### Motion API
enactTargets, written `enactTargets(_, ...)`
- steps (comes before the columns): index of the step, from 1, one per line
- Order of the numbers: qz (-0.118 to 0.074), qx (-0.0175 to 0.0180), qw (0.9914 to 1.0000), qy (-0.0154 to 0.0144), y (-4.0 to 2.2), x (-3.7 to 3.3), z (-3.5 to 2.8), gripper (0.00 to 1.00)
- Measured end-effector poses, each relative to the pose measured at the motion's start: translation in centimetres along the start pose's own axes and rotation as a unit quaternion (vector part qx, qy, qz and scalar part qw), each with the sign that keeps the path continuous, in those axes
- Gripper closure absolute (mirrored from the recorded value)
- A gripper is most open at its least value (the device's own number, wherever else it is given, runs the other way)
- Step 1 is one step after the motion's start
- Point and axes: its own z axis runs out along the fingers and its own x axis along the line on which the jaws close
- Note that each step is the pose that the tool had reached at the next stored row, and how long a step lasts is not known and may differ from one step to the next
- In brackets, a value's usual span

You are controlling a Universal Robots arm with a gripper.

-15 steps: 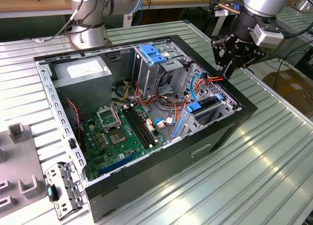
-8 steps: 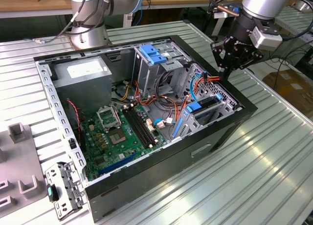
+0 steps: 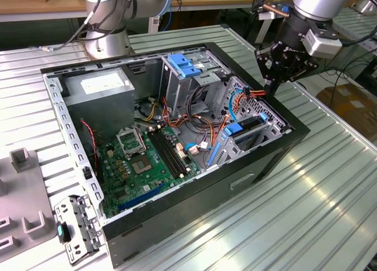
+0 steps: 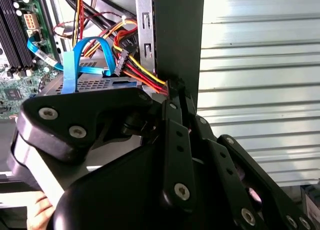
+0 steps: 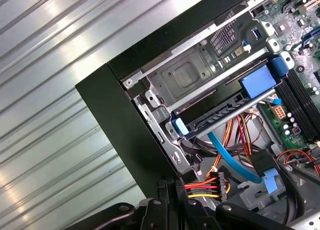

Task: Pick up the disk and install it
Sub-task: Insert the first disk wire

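Pincer (image 3: 272, 88), clenched on cables, is hovering at the case (image 3: 265, 159) rim; disk (image 5: 227, 112) is sitting seated in its bay.

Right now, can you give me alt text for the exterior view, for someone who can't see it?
An open black computer case lies on a ribbed metal table, its green motherboard and coloured cables exposed. The robot arm's black gripper hangs over the case's edge at the exterior view's right, by red and yellow cables. A blue-handled drive cage stands inside.

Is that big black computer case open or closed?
Open. The black computer case lies with its side panel off, exposing the green motherboard and coloured cables.
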Motion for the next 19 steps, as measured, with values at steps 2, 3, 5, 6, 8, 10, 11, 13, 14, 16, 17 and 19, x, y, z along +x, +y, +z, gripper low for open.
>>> enactTargets(2,0.000,-0.0001,1.00000,0.0001,0.00,0.00,-0.03,0.83)
enactTargets(3,0.000,-0.0001,1.00000,0.0001,0.00,0.00,-0.04,0.83)
enactTargets(5,0.000,-0.0001,1.00000,0.0001,0.00,0.00,-0.06,0.83)
enactTargets(6,0.000,-0.0001,1.00000,0.0001,0.00,0.00,-0.05,0.83)
enactTargets(8,0.002,-0.0002,1.00000,0.0002,0.00,0.01,-0.06,0.83)
enactTargets(10,0.006,-0.0005,0.99998,0.0003,0.00,0.00,-0.06,0.83)
enactTargets(11,0.008,-0.0006,0.99997,0.0003,0.00,0.00,-0.05,0.83)
enactTargets(13,0.034,-0.0022,0.99941,0.0012,0.00,0.00,-0.05,0.83)
enactTargets(14,0.048,-0.0030,0.99885,0.0017,0.01,0.00,-0.06,0.83)
enactTargets(16,0.063,-0.0040,0.99798,0.0022,0.00,0.00,-0.06,0.83)
enactTargets(17,0.075,-0.0046,0.99719,0.0025,0.01,-0.01,-0.06,0.83)
enactTargets(19,0.075,-0.0047,0.99715,0.0026,0.14,-0.23,-0.08,0.83)
